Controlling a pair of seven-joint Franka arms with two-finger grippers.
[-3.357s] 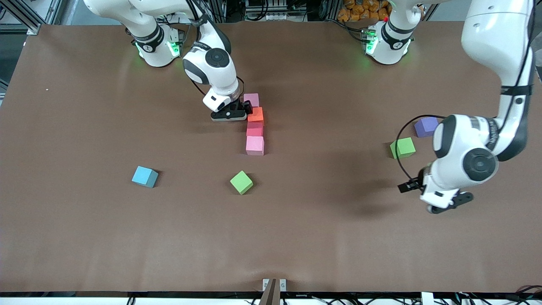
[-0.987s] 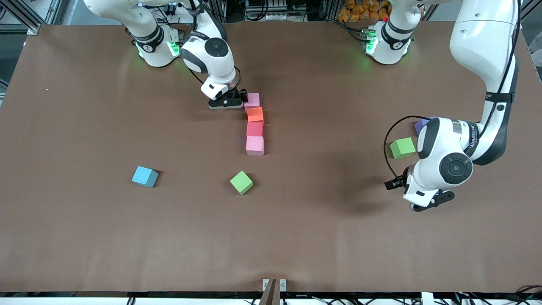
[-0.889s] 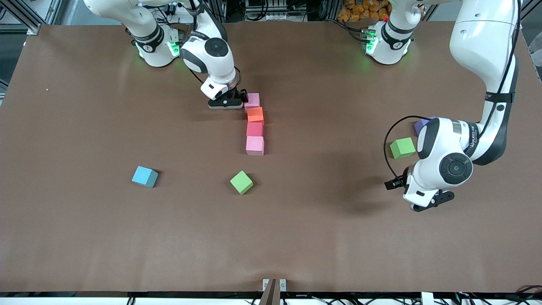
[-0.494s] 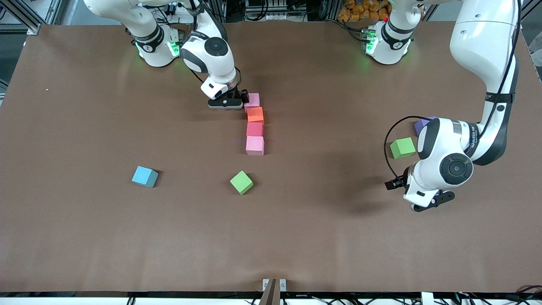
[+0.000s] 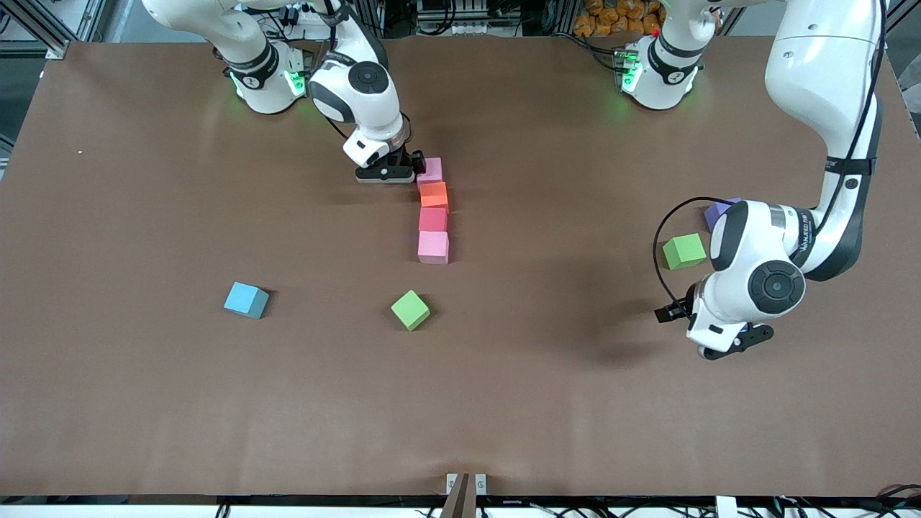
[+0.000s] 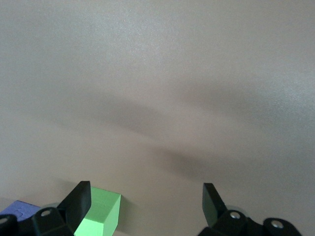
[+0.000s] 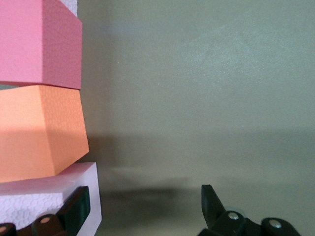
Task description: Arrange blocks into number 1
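I am building the stem of the digit in the middle of the table (image 5: 144, 403). Four blocks are lining up there in a column running toward the front camera: light pink block (image 5: 432, 170), orange block (image 5: 434, 194), red block (image 5: 433, 219), pink block (image 5: 433, 247).

The right gripper (image 5: 386, 175) is sitting low, just beside the light pink block, on the side toward the right arm's end of the table. Its jaws are standing apart and grasping nothing; in the right wrist view one finger (image 7: 74, 209) is almost touching that block (image 7: 44, 201). The light pink block looks slightly offset from the orange one, so I judge this step to be alignment: I am planning a slow, flat push, stopping once the edges match.

The left gripper (image 5: 728, 345) is waiting, released, over bare table near a green block (image 5: 683, 251) and the purple block (image 5: 719, 212). Another green block (image 5: 410, 309) and the light blue block (image 5: 245, 300) are lying loose, nearer the camera.
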